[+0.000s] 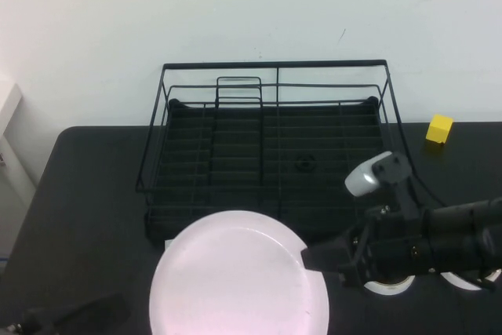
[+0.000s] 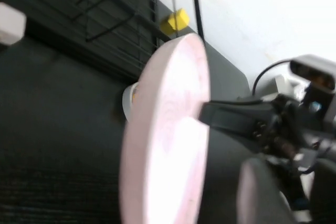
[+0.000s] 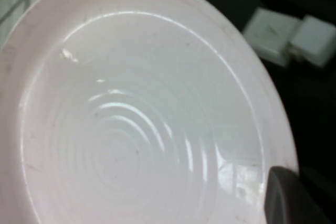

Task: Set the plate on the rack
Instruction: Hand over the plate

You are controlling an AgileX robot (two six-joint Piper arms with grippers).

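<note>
The pale pink plate hangs just above the table's front, in front of the black wire rack. My right gripper comes in from the right and is shut on the plate's right rim. One of its fingers lies over the rim in the right wrist view, where the plate fills the picture. My left gripper is held high at the front left, apart from the plate. The left wrist view has the plate edge-on, beside my left gripper, whose fingers stand apart with nothing between them.
A yellow block lies on the table right of the rack. Two tape rolls lie under my right arm. A small wire loop holder stands at the rack's back left. White boxes lie near the plate's far edge.
</note>
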